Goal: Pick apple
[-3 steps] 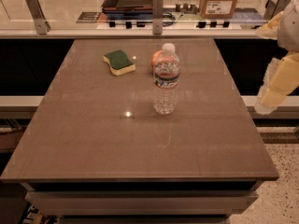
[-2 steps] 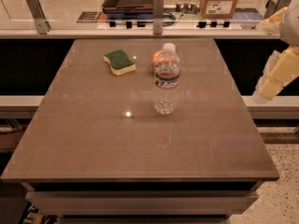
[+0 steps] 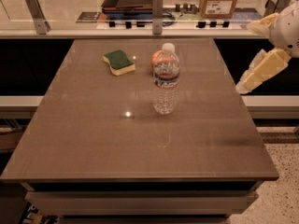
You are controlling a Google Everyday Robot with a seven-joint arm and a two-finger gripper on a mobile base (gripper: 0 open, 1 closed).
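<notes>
Apple [image 3: 155,59]: far half of table [image 3: 93,139], just behind bottle [image 3: 166,78], mostly hidden.
Handling: we judge it light, firm, smooth; grasp across its middle.
Gripper [image 3: 247,82]: beyond right table edge; fully open.

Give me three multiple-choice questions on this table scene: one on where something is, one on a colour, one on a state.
1. On the table, the apple sits: A) just behind the bottle; B) at the left edge; C) at the front edge.
2. The sponge's top is: A) blue; B) green; C) red.
3. With the gripper off the table's right side, the apple is: A) held; B) untouched on the table; C) cut in half.
Answers: 1 A, the bottle partly hides it; 2 B, green over yellow; 3 B, it rests whole, far from the gripper.
</notes>
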